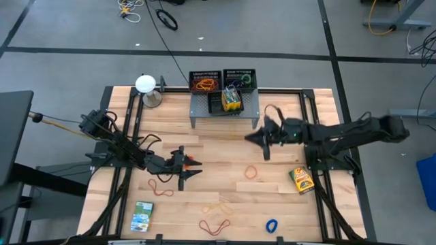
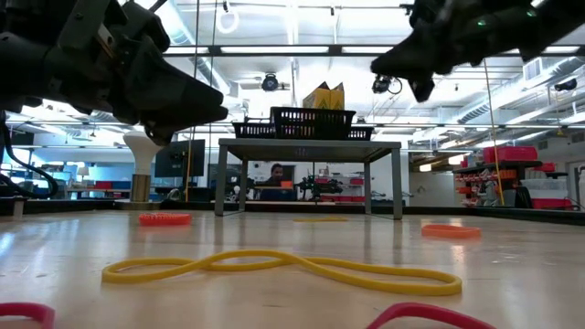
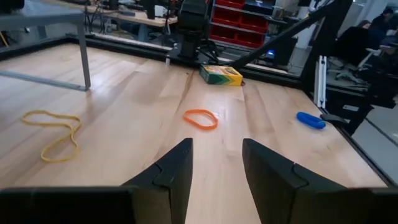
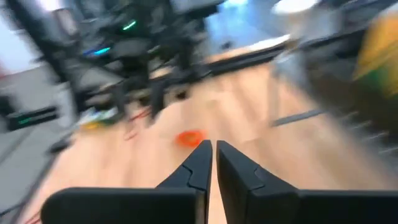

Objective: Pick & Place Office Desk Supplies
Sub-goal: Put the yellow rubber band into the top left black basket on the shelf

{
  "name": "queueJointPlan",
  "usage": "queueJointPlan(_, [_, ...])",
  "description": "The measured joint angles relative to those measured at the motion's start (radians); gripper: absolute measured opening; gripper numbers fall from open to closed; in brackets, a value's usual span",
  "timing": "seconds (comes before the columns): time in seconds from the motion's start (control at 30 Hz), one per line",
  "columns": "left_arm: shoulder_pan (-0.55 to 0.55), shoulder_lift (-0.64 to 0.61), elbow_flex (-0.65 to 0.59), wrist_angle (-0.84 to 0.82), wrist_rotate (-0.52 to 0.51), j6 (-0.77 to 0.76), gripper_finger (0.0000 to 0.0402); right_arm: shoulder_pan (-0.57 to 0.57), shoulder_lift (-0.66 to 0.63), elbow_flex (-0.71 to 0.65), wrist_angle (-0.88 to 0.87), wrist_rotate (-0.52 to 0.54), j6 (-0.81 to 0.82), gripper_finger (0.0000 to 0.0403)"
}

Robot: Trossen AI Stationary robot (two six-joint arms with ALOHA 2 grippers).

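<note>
My left gripper [image 1: 191, 167] [image 3: 216, 144] hovers open over the table's left middle, nothing between its fingers. An orange rubber band [image 3: 200, 118] [image 1: 251, 171] lies flat on the wood ahead of it, with a yellow-green box [image 3: 221, 74] [image 1: 301, 180] beyond. My right gripper [image 1: 248, 138] [image 4: 213, 145] is in the air just near of the grey shelf [image 1: 225, 112], shut and holding nothing. Three black mesh trays [image 1: 204, 80] [image 1: 240, 78] stand on the shelf, with rubber bands and another yellow-green box [image 1: 232, 101] in them.
Loose on the table lie a yellow band [image 2: 283, 268], a red band [image 1: 161, 187], an orange-red band [image 1: 214, 226], a blue band [image 1: 272, 224] and a green-white box [image 1: 142, 216]. A white ball on a stand [image 1: 145, 84] is at the far left.
</note>
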Motion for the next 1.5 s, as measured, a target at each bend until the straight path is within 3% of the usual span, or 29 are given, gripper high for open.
queueJointPlan(0.1, [0.000,0.004,0.000,-0.008,0.008,-0.015,0.0145,0.082,0.007,-0.021,0.000,-0.008,0.046,0.0032])
queueJointPlan(0.43, [-0.002,0.014,0.044,-0.164,0.051,-0.068,0.0125,0.468,0.080,-0.022,-0.058,0.456,0.078,0.0008])
queueJointPlan(0.63, [-0.016,0.015,0.167,-0.386,0.137,-0.059,0.0115,0.589,0.244,-0.022,-0.042,0.596,0.222,0.0012])
queueJointPlan(0.8, [-0.053,0.015,0.276,-0.565,0.141,-0.055,0.0104,0.623,0.414,-0.022,0.099,0.617,0.252,0.0010])
queueJointPlan(0.97, [-0.099,0.017,0.377,-0.733,0.151,-0.083,0.0100,0.604,0.517,-0.022,0.259,0.619,0.169,0.0009])
queueJointPlan(1.33, [-0.159,0.241,0.762,-1.192,0.134,-0.231,0.0103,0.544,0.541,-0.021,0.271,0.599,0.096,0.0009])
queueJointPlan(1.5, [-0.158,0.331,0.869,-1.278,0.129,-0.317,0.0131,0.553,0.541,-0.021,0.279,0.597,0.061,0.0009])
